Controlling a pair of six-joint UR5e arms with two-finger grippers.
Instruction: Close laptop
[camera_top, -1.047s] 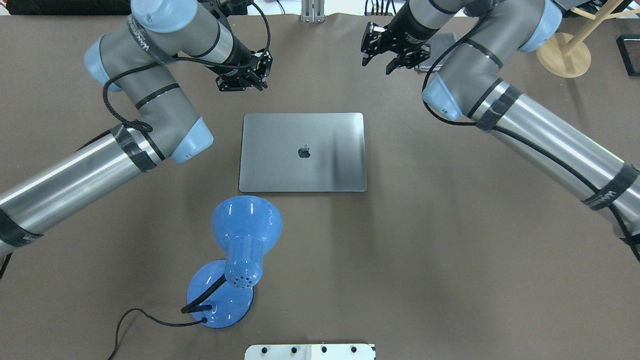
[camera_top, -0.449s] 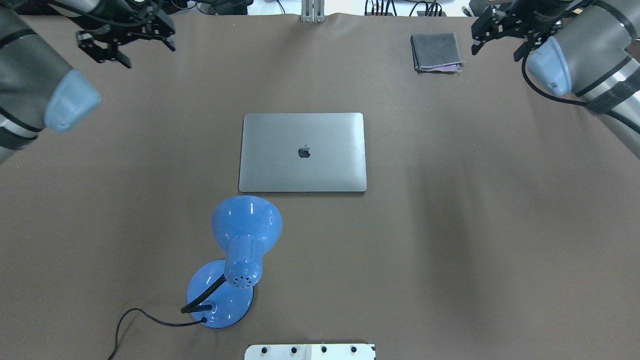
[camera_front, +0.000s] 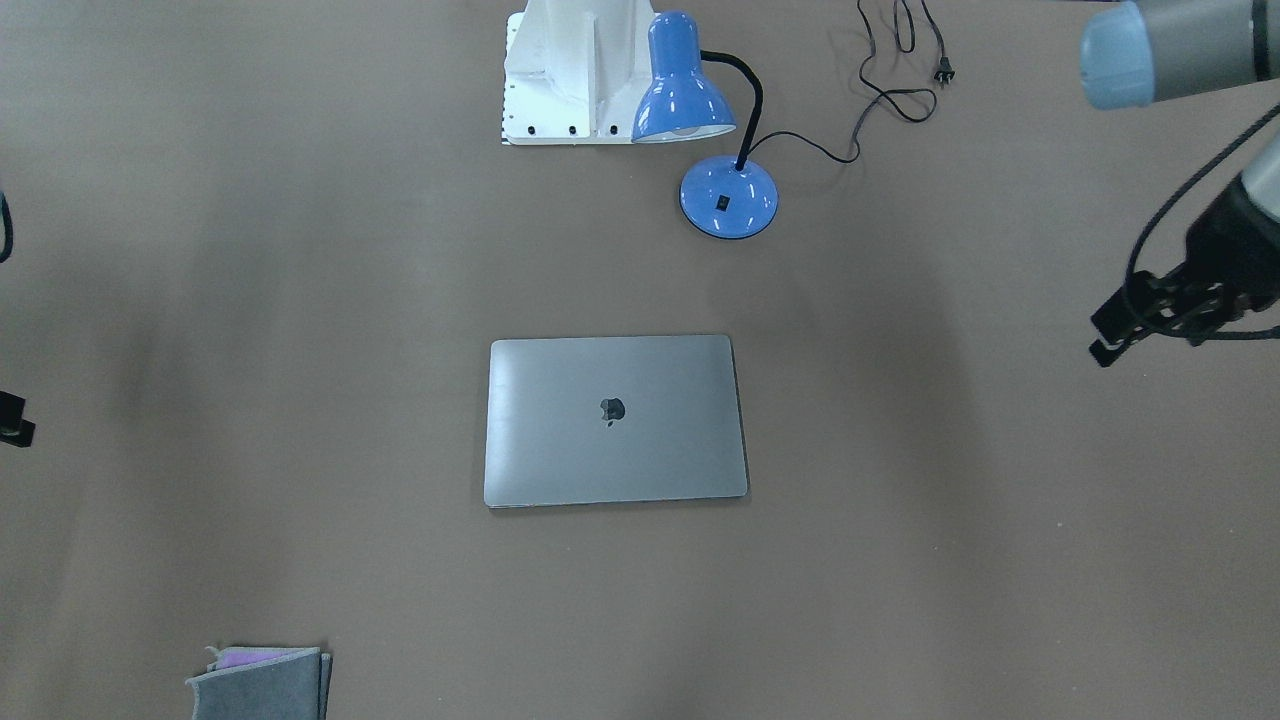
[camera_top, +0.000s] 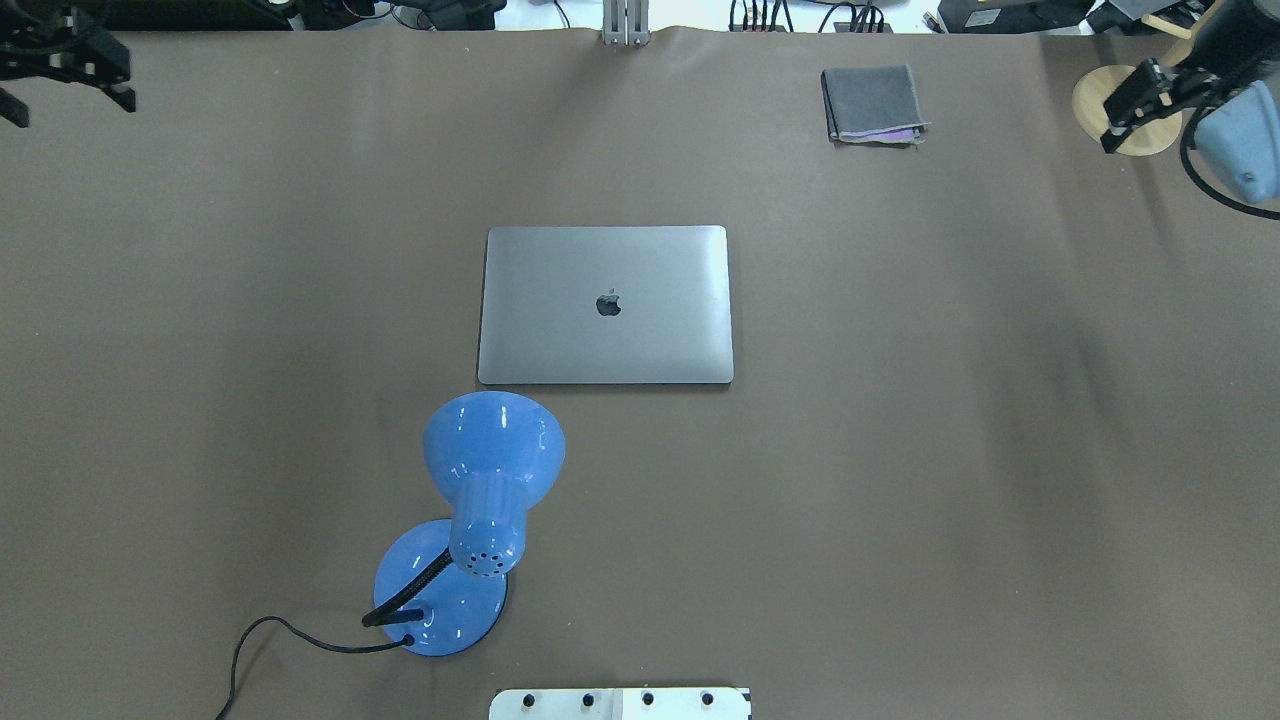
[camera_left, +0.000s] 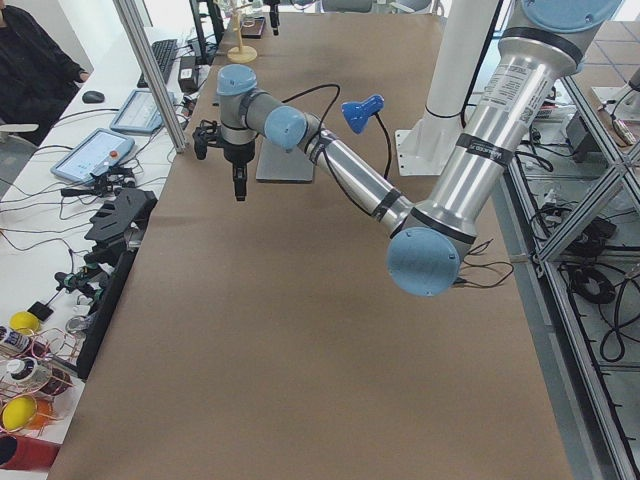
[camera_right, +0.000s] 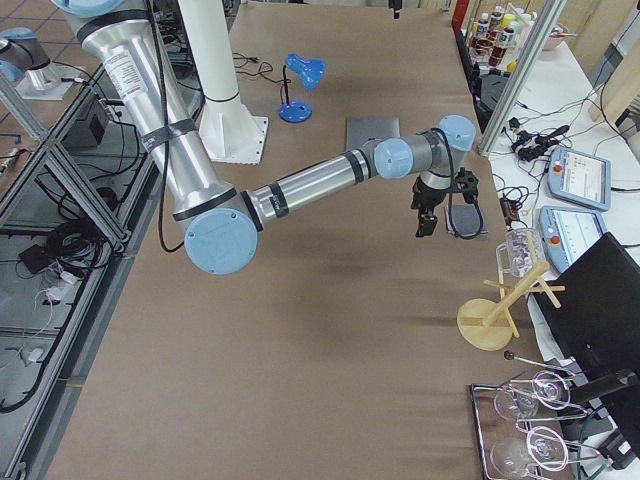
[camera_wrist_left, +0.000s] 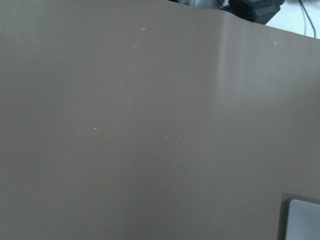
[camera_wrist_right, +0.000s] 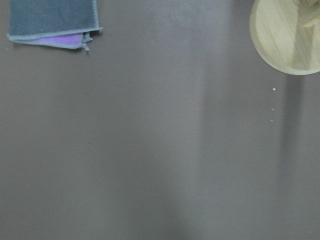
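Note:
The space-grey laptop (camera_top: 605, 305) lies flat with its lid down and the dark apple logo up, in the middle of the brown table; it also shows in the front view (camera_front: 615, 420). One corner of it shows in the left wrist view (camera_wrist_left: 305, 222). My left gripper (camera_top: 68, 108) hovers at the far left corner, open and empty, far from the laptop; it also shows in the left side view (camera_left: 238, 188). My right gripper (camera_top: 1150, 138) hovers at the far right by the wooden stand, open and empty, partly hidden by its own arm.
A blue desk lamp (camera_top: 490, 480) stands near the laptop's front left corner, its cord (camera_front: 890, 90) trailing off. A folded grey cloth (camera_top: 872, 103) lies at the far right. A wooden stand (camera_top: 1125, 110) sits in the far right corner. The robot's white base plate (camera_top: 620, 703) is at the near edge.
Both arms have swung outward from just beyond the laptop to the table's far corners. The laptop has stayed closed and still.

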